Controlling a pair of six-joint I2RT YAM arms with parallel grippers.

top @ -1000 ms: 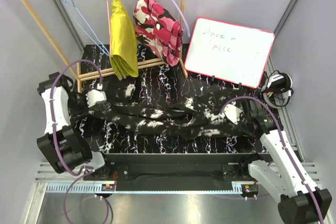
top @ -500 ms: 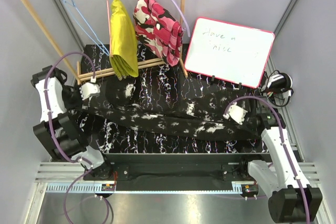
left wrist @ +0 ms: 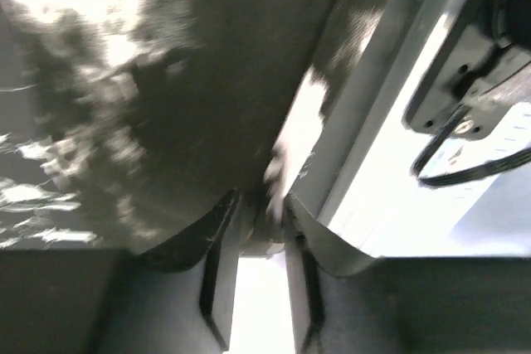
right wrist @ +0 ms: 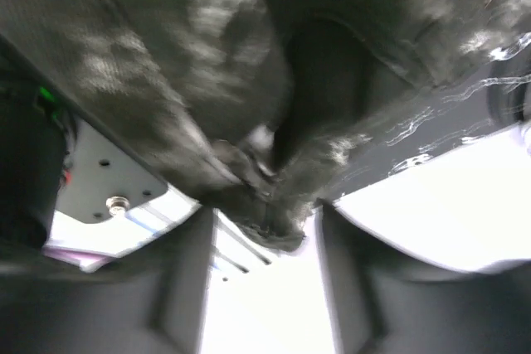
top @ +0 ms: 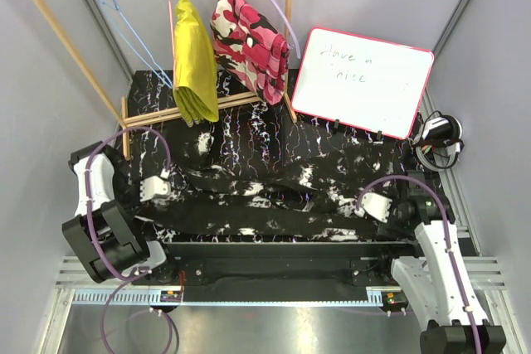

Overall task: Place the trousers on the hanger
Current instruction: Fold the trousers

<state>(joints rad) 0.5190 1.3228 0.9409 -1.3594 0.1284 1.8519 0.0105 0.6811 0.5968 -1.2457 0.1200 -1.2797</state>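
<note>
The trousers [top: 265, 205], black with white blotches, lie stretched across the near part of the table between my two grippers. My left gripper [top: 164, 186] is at their left end. In the left wrist view its jaws [left wrist: 261, 205] stand slightly apart, with a fold of the trousers [left wrist: 166, 80] loose at the tips. My right gripper [top: 365, 205] is at the right end. Its jaws [right wrist: 264, 213] stand wider apart, and a bunched edge of the trousers [right wrist: 207, 55] hangs free between them. The light-blue hanger [top: 137, 46] hangs bare on the rack at the back left.
A wooden rack [top: 62, 22] stands at the back left. It carries a pink hanger with a yellow garment [top: 195, 60] and a lilac hanger with a pink camouflage garment [top: 249, 43]. A whiteboard [top: 361, 80] leans at the back right. The black veined tabletop [top: 249, 134] shows behind the trousers.
Both grippers have come down and toward the near edge, laying the stretched trousers on the table. Both sets of jaws, shut on the fabric before, have parted.
</note>
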